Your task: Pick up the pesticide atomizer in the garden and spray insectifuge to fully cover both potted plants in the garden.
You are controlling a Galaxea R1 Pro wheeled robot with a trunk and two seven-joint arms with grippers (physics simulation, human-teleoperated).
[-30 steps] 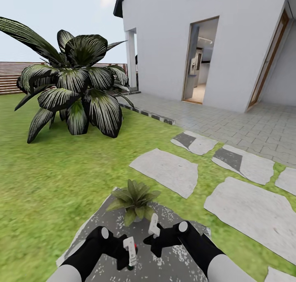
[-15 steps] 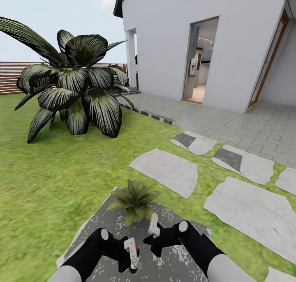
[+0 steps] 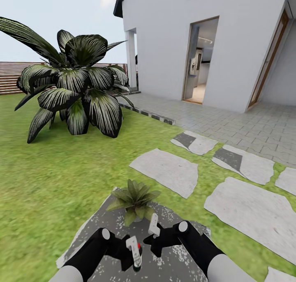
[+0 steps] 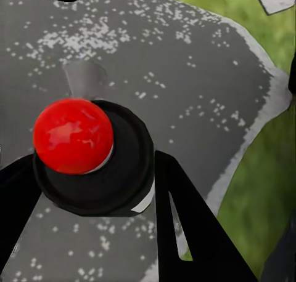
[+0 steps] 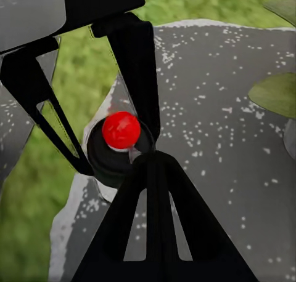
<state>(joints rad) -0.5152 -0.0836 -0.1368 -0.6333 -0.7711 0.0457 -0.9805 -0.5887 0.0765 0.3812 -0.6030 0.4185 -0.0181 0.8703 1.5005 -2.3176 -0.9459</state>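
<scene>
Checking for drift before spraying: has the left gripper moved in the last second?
Yes. The left gripper, holding the spray bottle, has shifted slightly right, toward the right gripper, against the unmoved speckled stone.

Potted plant (image 3: 135, 201) sits on a speckled grey stepping stone (image 3: 96, 220). Just beside it, toward the robot: left gripper (image 3: 133, 255) closed on the pesticide atomizer (image 3: 135, 257), red bit showing. Right gripper (image 3: 155, 237) close alongside. Large striped shrub (image 3: 74, 87) well beyond, on lawn.

Place: home garden | Evidence: green lawn (image 3: 61, 171), grey stepping stones (image 3: 164, 169), white house (image 3: 213, 40) with open doorway (image 3: 199, 60), slatted wooden fence (image 3: 10, 76), paved patio (image 3: 255, 126).
</scene>
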